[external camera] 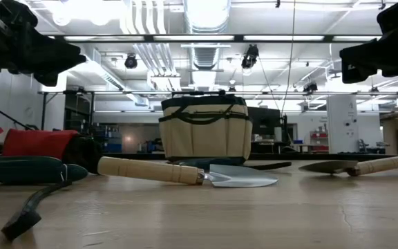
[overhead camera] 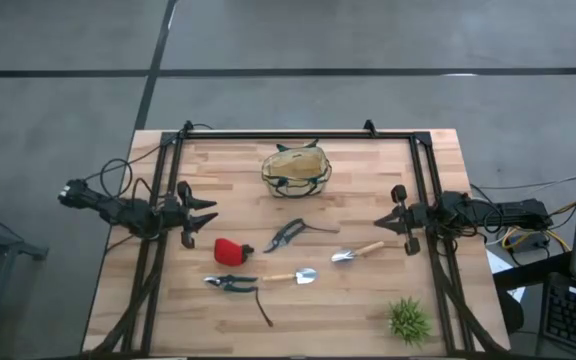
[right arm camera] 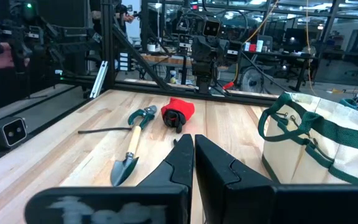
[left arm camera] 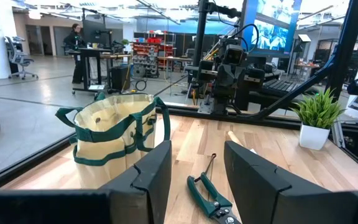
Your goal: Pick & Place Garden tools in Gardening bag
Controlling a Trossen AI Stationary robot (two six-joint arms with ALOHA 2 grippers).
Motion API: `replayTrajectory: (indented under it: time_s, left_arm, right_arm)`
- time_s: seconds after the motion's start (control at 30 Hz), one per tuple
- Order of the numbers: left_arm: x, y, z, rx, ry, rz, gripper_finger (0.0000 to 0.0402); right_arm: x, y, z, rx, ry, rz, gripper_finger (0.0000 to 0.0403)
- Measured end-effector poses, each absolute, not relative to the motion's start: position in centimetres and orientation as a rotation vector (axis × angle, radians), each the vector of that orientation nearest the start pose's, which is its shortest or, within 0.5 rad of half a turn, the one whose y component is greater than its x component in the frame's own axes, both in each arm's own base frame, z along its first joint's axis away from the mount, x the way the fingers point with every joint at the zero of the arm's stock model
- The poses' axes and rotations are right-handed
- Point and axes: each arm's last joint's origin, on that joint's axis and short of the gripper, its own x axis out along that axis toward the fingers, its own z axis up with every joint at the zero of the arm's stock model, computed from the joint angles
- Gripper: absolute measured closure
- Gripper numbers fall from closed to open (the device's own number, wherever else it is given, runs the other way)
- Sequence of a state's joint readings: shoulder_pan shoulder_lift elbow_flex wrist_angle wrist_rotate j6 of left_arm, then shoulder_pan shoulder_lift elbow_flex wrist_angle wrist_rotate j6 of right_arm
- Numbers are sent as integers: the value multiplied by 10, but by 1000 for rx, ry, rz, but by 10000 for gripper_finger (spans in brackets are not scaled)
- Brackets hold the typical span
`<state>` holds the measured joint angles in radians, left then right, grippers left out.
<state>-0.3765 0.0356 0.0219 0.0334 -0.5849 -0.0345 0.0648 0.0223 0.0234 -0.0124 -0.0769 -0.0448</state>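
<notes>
The tan gardening bag [overhead camera: 295,170] with green trim stands upright on its base at the table's far middle, and shows in the low view [external camera: 204,131]. On the table lie dark shears [overhead camera: 288,235], two wooden-handled trowels [overhead camera: 358,252] [overhead camera: 288,276], green-handled pruners [overhead camera: 230,283] and a red item [overhead camera: 230,250]. My left gripper [overhead camera: 211,217] is open and empty at the table's left, above the wood, left of the red item. My right gripper [overhead camera: 378,222] is shut and empty at the right, just beyond the right trowel. Its closed fingers show in the right wrist view [right arm camera: 193,155].
A green spiky plant [overhead camera: 408,320] in a white pot stands near the front right corner. A black frame [overhead camera: 298,134] runs along the table's far edge and both sides. A dark strap [overhead camera: 263,310] lies near the pruners. A person stands far off in the room [left arm camera: 76,53].
</notes>
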Motion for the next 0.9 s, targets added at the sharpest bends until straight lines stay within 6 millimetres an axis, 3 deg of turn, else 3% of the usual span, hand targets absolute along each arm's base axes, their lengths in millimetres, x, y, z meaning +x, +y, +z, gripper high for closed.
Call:
replayTrajectory:
  time_s: [0.17,0.33,0.53,0.9]
  left_arm:
    - [93,-20,174,-90,-69,206,250]
    - [91,-19,190,-216,-229,201,250]
    - [86,-16,206,-472,-421,159,250]
    - [85,-14,206,-527,-431,234,250]
  right_arm:
    - [97,9,169,-45,8,142,394]
    - [97,9,169,-45,8,142,394]
    - [97,9,168,-45,9,142,394]
    - [97,9,169,-45,9,142,394]
